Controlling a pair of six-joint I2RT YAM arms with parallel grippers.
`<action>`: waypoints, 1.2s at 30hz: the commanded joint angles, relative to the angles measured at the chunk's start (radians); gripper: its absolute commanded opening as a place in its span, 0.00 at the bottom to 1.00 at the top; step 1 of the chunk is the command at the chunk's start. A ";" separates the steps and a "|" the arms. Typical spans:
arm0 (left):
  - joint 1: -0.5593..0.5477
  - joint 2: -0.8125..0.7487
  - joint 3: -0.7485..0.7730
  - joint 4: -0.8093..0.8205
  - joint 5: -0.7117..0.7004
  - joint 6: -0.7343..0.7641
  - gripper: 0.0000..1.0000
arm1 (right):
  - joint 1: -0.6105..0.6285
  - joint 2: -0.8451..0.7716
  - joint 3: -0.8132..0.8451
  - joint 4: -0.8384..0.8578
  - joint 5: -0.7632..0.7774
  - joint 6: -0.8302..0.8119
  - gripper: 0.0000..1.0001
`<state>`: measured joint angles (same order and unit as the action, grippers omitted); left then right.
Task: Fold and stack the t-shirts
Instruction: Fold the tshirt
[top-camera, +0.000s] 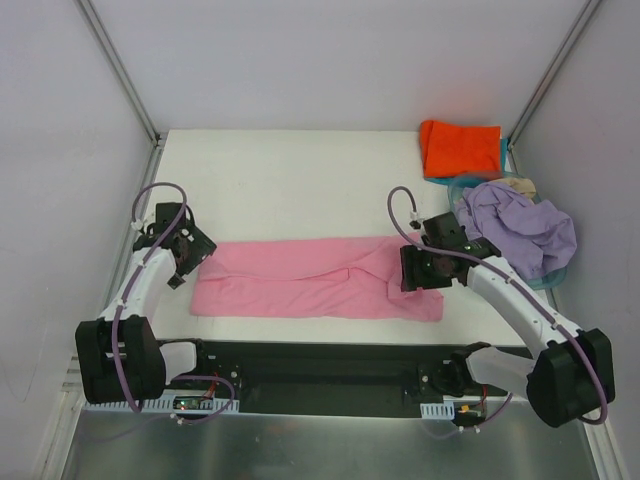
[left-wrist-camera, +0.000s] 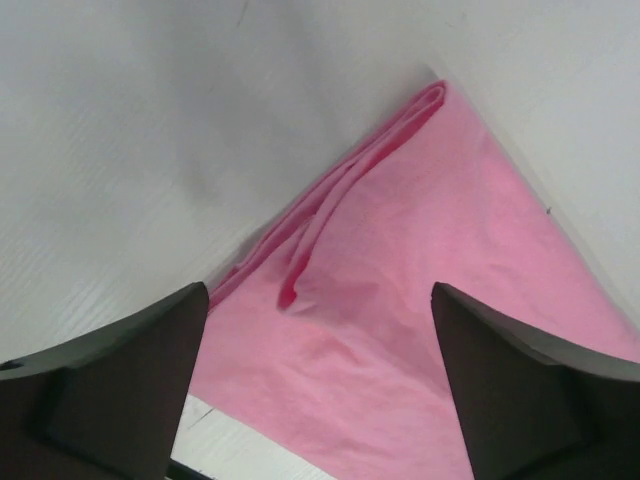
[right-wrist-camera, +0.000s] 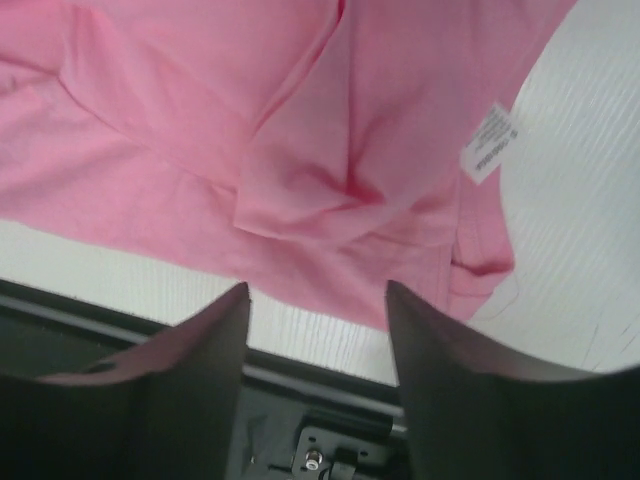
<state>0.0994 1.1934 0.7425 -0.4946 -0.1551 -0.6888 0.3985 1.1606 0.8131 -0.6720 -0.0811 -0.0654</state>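
Overhead, the pink t-shirt (top-camera: 315, 280) lies at centre as a long strip, with the left gripper (top-camera: 185, 262) at nine o'clock and the right gripper (top-camera: 420, 270) at three. Left wrist: jaws wide, empty. Right wrist: jaws parted, empty. Next, I'd grip an end for the crosswise fold.

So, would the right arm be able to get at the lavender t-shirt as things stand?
Probably yes. The lavender t-shirt lies heaped on top of the basket just beside the right end effector, nothing lies between them, and the jaws stand open and empty over the pink t-shirt.
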 joint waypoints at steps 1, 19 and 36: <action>0.005 -0.057 0.075 -0.105 -0.074 -0.052 0.99 | 0.008 -0.113 0.007 -0.136 -0.036 0.062 0.71; -0.047 0.173 0.101 0.022 0.287 -0.035 0.99 | -0.021 0.445 0.376 0.005 -0.059 -0.028 0.77; -0.040 0.213 0.116 -0.001 0.134 -0.031 0.99 | 0.002 0.446 0.256 0.008 -0.023 -0.010 0.08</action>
<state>0.0536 1.4631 0.8204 -0.4759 0.0296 -0.7219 0.3870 1.6672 1.0943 -0.6426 -0.1307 -0.0750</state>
